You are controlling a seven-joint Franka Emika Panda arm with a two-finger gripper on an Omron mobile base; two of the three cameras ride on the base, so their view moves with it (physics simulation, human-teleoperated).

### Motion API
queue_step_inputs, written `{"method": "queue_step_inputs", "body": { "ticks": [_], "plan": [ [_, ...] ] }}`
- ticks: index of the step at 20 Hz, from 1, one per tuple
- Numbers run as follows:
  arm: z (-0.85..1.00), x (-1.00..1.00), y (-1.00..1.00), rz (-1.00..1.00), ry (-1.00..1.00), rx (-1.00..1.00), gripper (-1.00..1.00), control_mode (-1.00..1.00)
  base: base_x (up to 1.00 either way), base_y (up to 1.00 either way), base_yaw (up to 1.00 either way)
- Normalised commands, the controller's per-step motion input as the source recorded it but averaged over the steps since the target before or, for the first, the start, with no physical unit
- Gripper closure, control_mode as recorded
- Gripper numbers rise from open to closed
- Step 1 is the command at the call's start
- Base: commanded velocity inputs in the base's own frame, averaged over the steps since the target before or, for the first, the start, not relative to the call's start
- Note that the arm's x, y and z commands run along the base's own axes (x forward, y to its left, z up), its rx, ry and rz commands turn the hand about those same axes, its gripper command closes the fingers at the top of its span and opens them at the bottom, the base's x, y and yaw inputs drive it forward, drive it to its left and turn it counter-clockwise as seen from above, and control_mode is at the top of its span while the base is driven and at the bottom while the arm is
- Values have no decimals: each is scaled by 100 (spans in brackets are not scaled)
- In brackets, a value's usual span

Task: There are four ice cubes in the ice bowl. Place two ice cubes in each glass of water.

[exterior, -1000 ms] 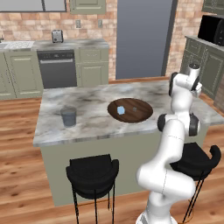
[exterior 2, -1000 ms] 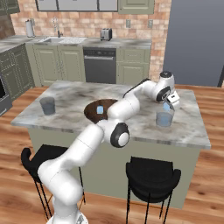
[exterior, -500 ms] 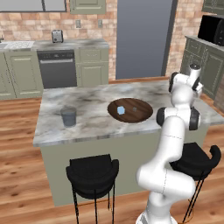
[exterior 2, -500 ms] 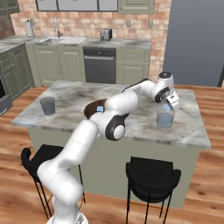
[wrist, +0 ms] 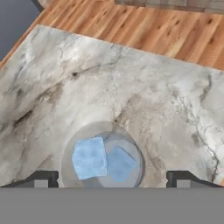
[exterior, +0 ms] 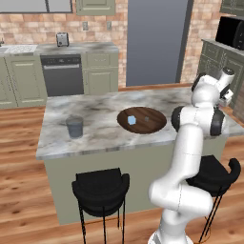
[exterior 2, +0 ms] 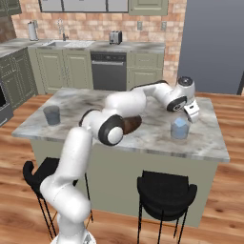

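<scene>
The gripper hangs directly above the near glass with its jaws spread wide and nothing between them. Two ice cubes lie one higher than the other inside that glass, the larger-looking cube touching its neighbour. This glass appears to have its share.

Two cubes remain in the ice bowl, one bright, one fainter. The far glass stands well apart from the bowl, on the side away from the arm, with no ice visible in it.

Recommended handling of the step in hand: lift straight up clear of the glass rim before swinging toward the bowl, so a fingertip does not clip and tip the tumbler; keep the jaws wide for the next pick.

The hand view and the right base view confirm both cubes inside the glass. The right base view places the gripper just above the glass on the island, though the bowl is mostly hidden behind the arm. The left base view gives the clear count in the bowl
</scene>
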Motion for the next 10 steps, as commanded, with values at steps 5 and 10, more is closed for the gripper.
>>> {"method": "queue_step_inputs", "body": {
  "ticks": [5, 10],
  "plan": [
    [0, -100, 61, 5, -3, -3, -100, -100, 0, 0, 0],
    [41, -73, 100, 17, 0, -3, -100, -100, 0, 0, 0]
  ]
}}
